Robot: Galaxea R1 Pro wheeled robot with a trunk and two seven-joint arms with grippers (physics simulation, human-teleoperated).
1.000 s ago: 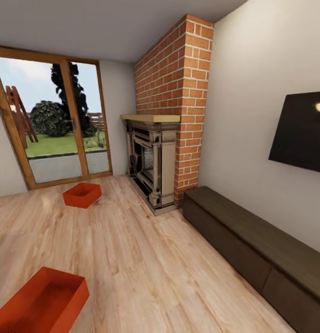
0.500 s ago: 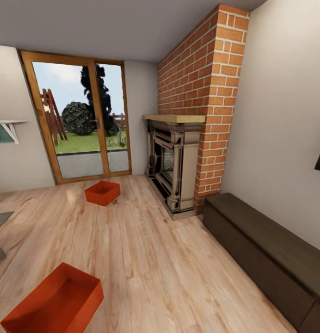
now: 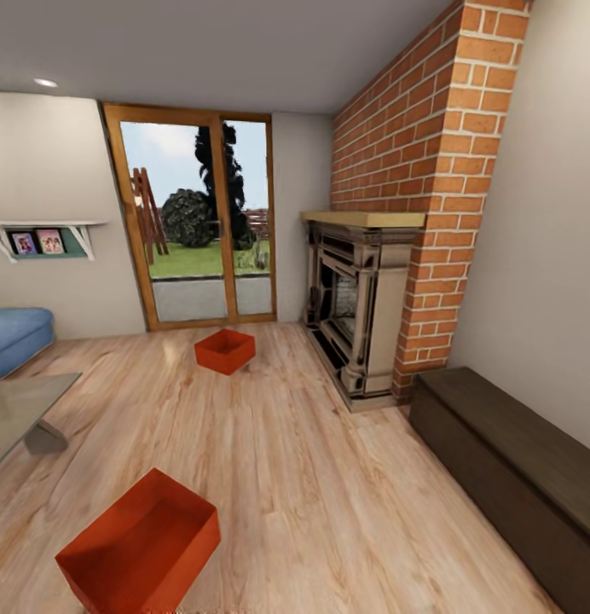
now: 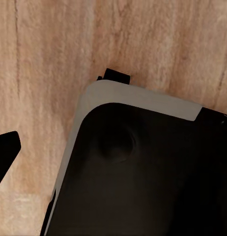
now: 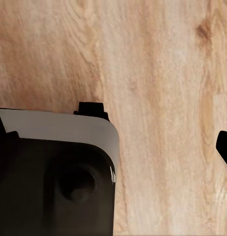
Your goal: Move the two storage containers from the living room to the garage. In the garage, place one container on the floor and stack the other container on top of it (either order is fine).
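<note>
We stood in the living room, where a light wood plank floor (image 3: 312, 477) ran grainy and faintly glossy toward a glazed, wood-framed patio door (image 3: 201, 223) with a garden beyond it. A red brick fireplace (image 3: 389, 230) rose up the beige wall to our right, its carved stone-coloured surround topped by a pale flat mantel, and a long, low, dark wood cabinet (image 3: 517, 477) stretched along the wall nearer to us. To our left showed the corner of a blue sofa (image 3: 14, 337), the edge of a glass table (image 3: 22, 409) and a small wall shelf (image 3: 43, 239).

The two storage containers, plain flat-walled red-orange bins without lids, sat well apart on the planks: the near container (image 3: 141, 546) close before us to the left, the far container (image 3: 224, 350) just in front of the patio door.

Both wrist views looked down on wood grain past the robot's dark, grey-edged base; we could not tell how the jaws of either arm stood.
</note>
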